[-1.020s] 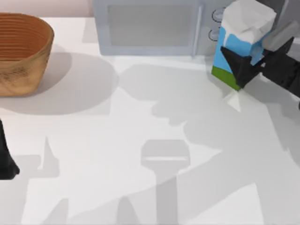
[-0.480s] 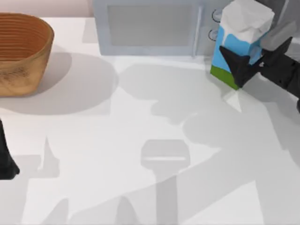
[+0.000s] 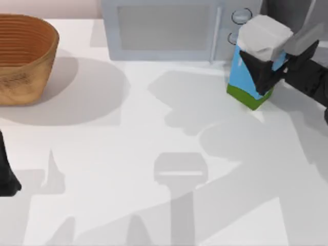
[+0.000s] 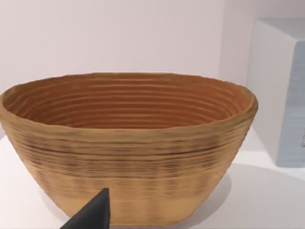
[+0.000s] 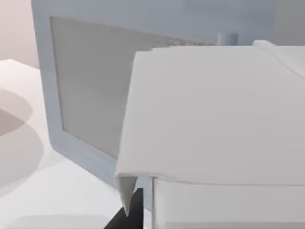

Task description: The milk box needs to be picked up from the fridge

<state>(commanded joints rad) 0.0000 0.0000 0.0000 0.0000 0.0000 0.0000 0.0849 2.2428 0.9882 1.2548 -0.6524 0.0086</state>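
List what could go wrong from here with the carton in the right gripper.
1. The right gripper grips the milk box near its top while the box tilts; it may slip or twist out.
2. The box sits just in front of the microwave, by its knobs; a swing toward the back could knock them.
3. The fridge stands close behind the gripper, so lifting carelessly risks a bump.

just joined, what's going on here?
The right gripper is closed on the milk box at the table's far right, in front of the microwave's knobs. The box looks raised and slightly tilted. The left arm is parked at the left edge, near the wicker basket.
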